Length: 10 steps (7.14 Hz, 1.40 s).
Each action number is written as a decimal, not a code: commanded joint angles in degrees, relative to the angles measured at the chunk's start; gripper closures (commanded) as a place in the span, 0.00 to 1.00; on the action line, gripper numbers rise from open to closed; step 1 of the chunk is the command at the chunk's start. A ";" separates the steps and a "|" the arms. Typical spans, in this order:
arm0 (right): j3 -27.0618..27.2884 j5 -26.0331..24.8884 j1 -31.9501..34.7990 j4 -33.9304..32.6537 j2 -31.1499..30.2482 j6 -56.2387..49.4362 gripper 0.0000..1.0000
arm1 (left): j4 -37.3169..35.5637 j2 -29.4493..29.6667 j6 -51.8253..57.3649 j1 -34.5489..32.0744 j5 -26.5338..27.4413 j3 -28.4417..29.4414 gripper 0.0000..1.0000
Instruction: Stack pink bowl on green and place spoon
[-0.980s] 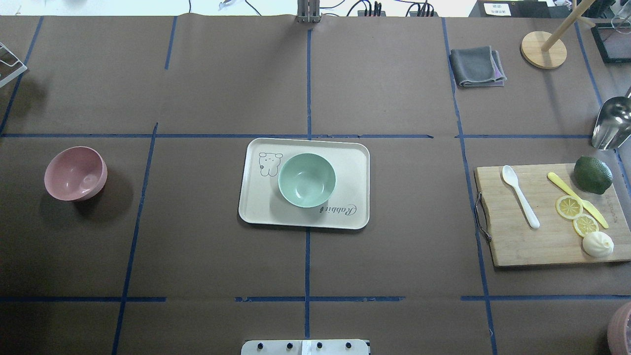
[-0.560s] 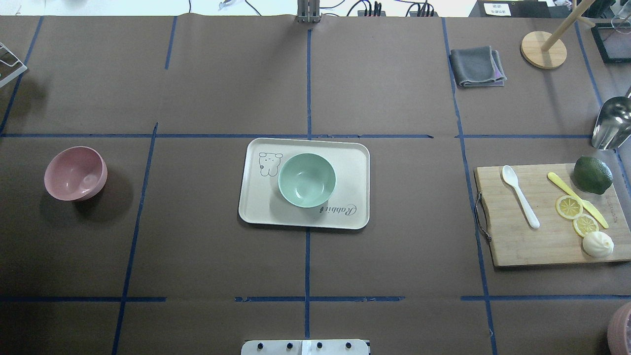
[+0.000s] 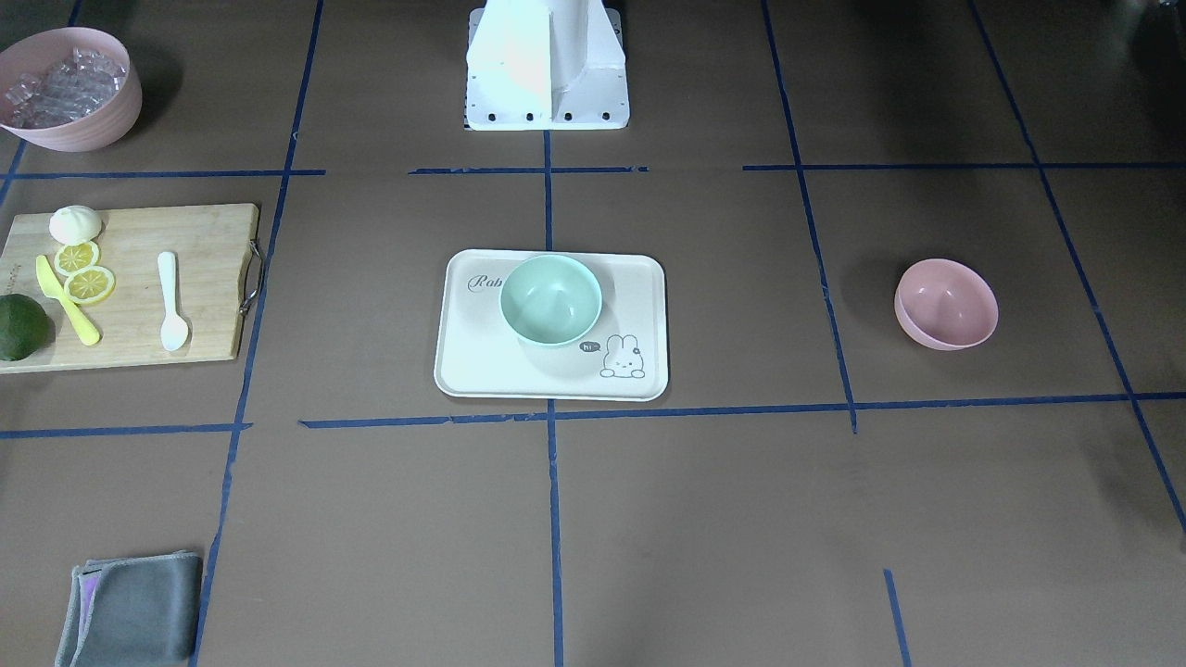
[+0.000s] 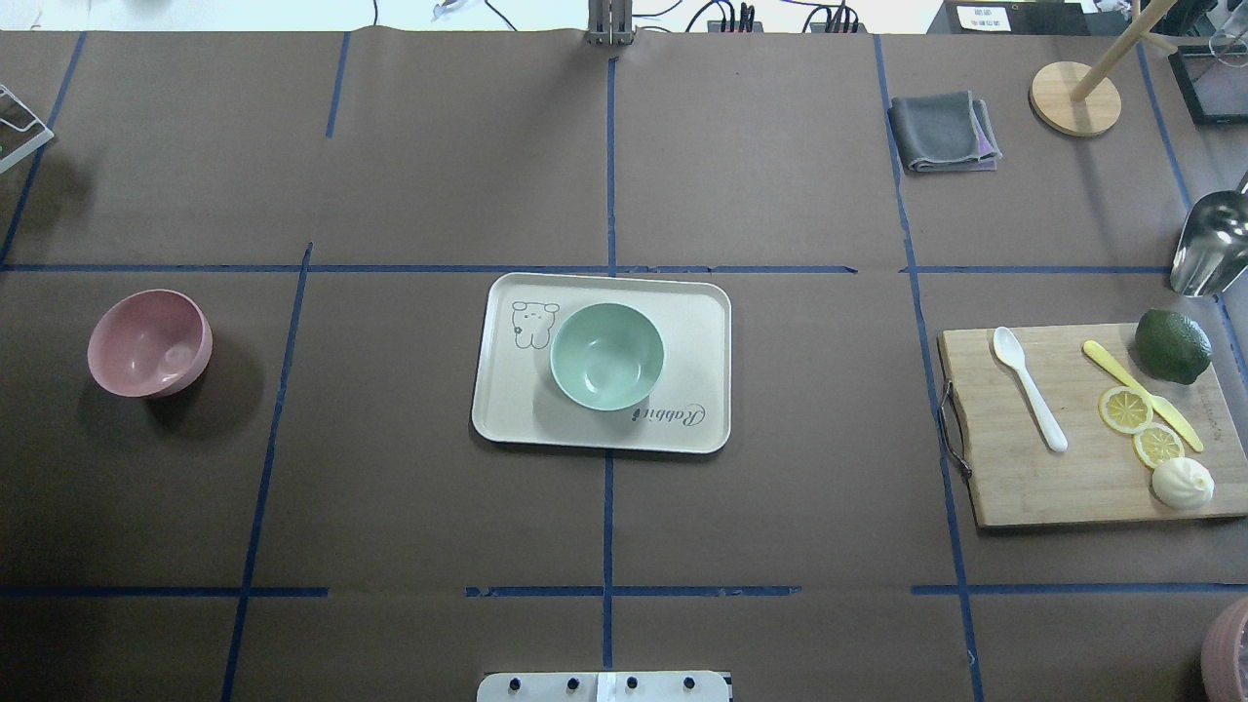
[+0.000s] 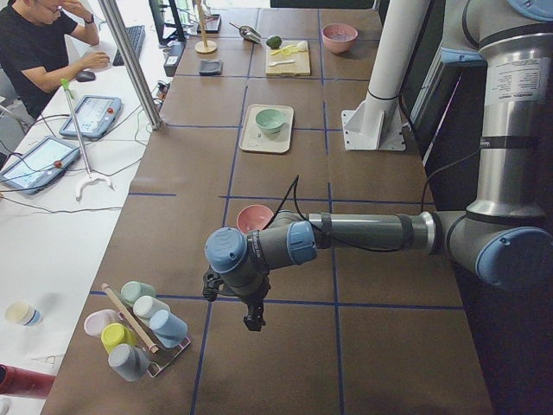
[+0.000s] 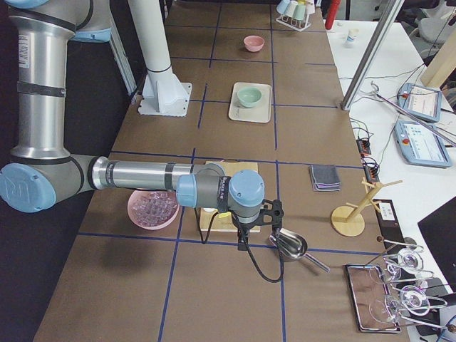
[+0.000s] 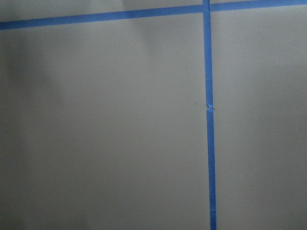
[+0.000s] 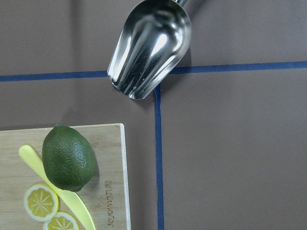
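Note:
The pink bowl (image 4: 149, 343) stands alone on the brown table at the left. On a cream tray (image 4: 697, 322) at the middle sits the green bowl (image 4: 606, 356), empty. The spoon (image 4: 1029, 400) lies on a wooden cutting board (image 4: 1014, 487) at the right. My left gripper (image 5: 253, 320) shows only in the exterior left view, hanging over bare table nearer than the pink bowl (image 5: 255, 218). Only the exterior right view shows my right gripper (image 6: 244, 229), above the board's outer end. Both are open.
On the board also lie a dark green fruit (image 4: 1172, 345), a yellow knife (image 4: 1141, 393), lemon slices (image 4: 1126, 409) and a white bun (image 4: 1182, 482). A metal scoop (image 4: 1209, 249), a grey cloth (image 4: 943, 132), a wooden stand (image 4: 1074, 97) and a larger pink bowl (image 3: 65, 88) holding ice stand around.

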<state>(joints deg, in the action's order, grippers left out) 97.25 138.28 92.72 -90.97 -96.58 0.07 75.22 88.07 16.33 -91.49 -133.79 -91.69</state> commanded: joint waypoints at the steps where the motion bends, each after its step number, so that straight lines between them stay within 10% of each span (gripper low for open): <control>1: 0.05 0.06 0.00 0.00 0.34 0.01 0.00 | 0.02 -0.01 -0.07 0.00 -0.24 -0.68 0.00; 10: 2.42 0.06 0.00 0.09 0.07 0.45 0.00 | 2.65 4.48 -14.78 6.31 -1.74 -7.07 0.00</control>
<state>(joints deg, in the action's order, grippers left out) 99.37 138.43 92.72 -90.92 -96.43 0.45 77.29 92.58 6.92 -87.07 -135.34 -96.41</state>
